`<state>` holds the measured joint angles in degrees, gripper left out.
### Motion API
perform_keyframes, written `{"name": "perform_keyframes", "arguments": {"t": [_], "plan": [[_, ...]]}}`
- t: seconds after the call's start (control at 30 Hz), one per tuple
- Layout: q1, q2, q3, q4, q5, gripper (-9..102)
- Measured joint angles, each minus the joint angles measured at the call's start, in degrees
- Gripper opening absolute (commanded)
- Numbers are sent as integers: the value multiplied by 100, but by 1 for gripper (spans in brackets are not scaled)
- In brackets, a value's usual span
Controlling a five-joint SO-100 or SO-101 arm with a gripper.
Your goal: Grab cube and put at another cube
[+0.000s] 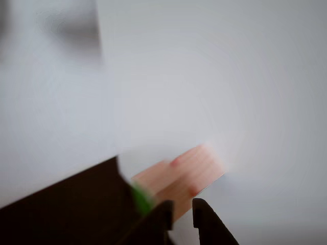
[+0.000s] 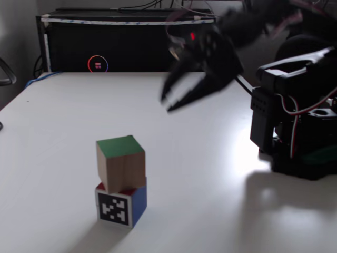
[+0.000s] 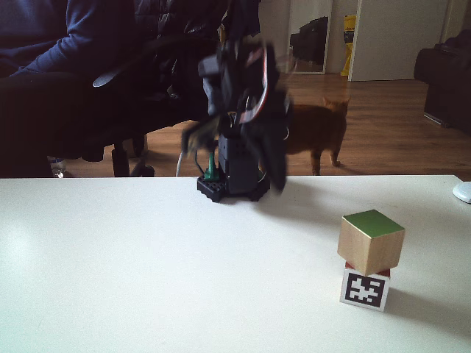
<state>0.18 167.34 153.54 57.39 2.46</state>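
The cube (image 2: pixel 121 162) sits on top of another cube (image 2: pixel 122 204), its green face turned straight up in both fixed views (image 3: pixel 371 242). It has no long axis; its sides look equal, and it stands upright but twisted a little about the vertical against the block beneath, so its corners overhang slightly. The lower block shows a black-and-white square marker on the side facing each fixed camera (image 3: pixel 366 288), a blue side, and a sliver of red at its top edge just under the upper block. The stack stands on the white table (image 2: pixel 210 174), well apart from the arm.

The gripper (image 2: pixel 169 103) hangs in the air above the table, blurred, its two dark fingers nearly closed and holding nothing. In the other view the fingertips (image 1: pixel 180 208) show a narrow gap, with a blurred wooden block (image 1: pixel 184 176) and a green smear past them.

Behind the table, a person sits in a chair (image 3: pixel 110 95), and a ginger cat (image 3: pixel 320 136) stands on the wooden floor.
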Motion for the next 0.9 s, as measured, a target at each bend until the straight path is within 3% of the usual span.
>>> {"name": "perform_keyframes", "arguments": {"t": [0.2,0.3,0.57,0.9], "plan": [[220,747,1187,-176,-193,0],[290,1723,1907,246,-325,0],[677,2048,1881,1538,-519,0],[932,2083,1881,1617,-642,0]]}}
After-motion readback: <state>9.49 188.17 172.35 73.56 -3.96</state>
